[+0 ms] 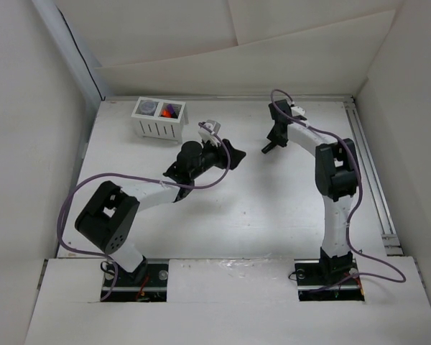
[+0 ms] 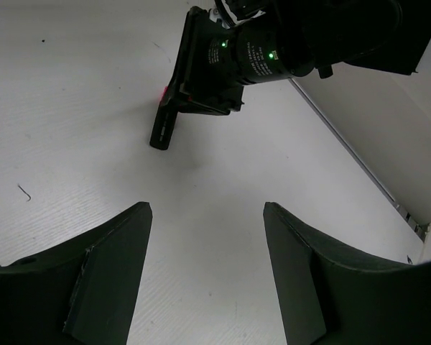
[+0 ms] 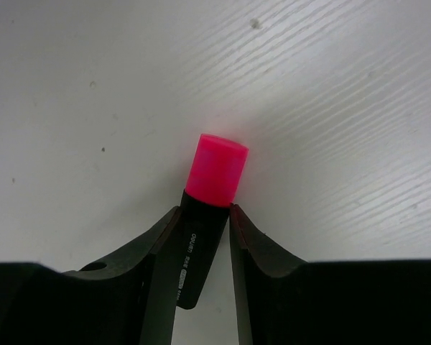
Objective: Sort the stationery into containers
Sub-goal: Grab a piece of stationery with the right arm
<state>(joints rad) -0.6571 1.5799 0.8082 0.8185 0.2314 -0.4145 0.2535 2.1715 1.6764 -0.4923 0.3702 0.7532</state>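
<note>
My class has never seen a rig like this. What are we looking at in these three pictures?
Two robot arms are bolted to a white table. The wide picture looks down from above. The other two come from a camera on each wrist. The right end effector is opening around a black marker with a pink cap. The left end effector is open and empty, facing that marker. At the far left stands a white organiser, with a round purplish piece in one compartment and an orange-and-purple piece in the other.
</note>
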